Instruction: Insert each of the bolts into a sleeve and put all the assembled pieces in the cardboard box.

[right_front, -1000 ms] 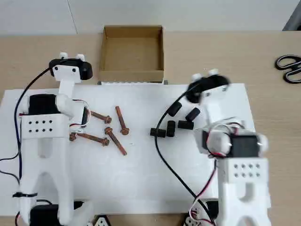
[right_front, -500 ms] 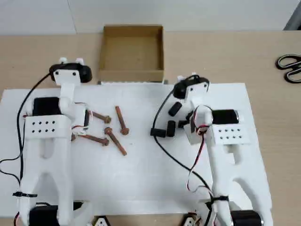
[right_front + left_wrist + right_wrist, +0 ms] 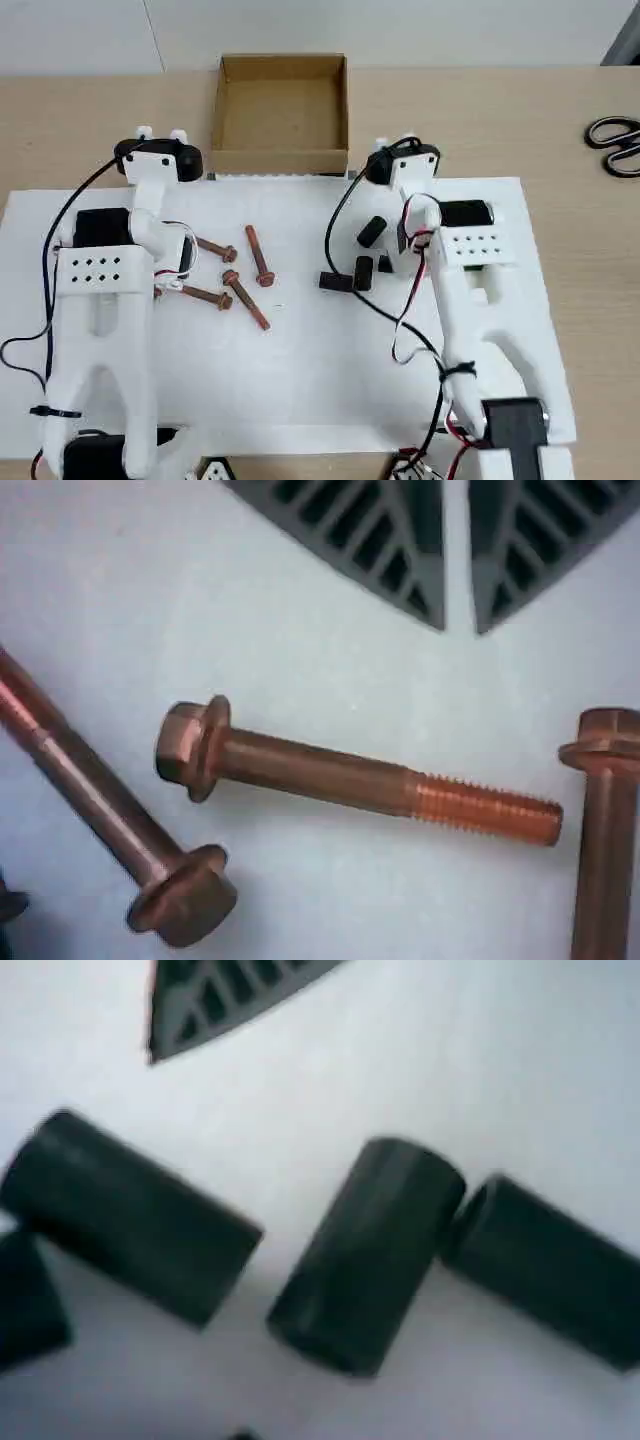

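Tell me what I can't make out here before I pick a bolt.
High view: the left arm overlaps the bolts, so their count is unsure.
High view: the right arm overlaps the sleeves; same problem.
Right wrist view: sleeves blurred, bores unreadable.
Left wrist view: two bolts cut by edges.

Two robot arms [image 3: 100,300], at least four copper bolts [image 3: 258,255], at least four black sleeves [image 3: 372,231], one cardboard box [image 3: 280,160], one pair of scissors [image 3: 615,145]
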{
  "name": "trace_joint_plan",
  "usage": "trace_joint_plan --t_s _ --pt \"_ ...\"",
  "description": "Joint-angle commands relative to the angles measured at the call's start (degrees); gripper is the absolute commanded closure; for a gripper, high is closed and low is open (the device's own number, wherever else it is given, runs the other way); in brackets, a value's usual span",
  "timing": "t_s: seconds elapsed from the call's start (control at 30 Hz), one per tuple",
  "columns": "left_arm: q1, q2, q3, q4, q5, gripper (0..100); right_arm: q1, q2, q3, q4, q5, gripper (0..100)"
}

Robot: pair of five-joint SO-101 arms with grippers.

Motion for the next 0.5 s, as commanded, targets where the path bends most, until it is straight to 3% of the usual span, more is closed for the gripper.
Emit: trace_joint_plan --t_s 0.0,0.47 --pt "0.2 -0.3 -0.2 -1.2 -0.4 99 -1.7 2.0 -5.0 -0.7 -5.7 65.2" --pt "0.2 -0.3 -0.2 -1.2 -0.4 99 -6.7 4.2 -8.9 1.5 -16.4 65.2"
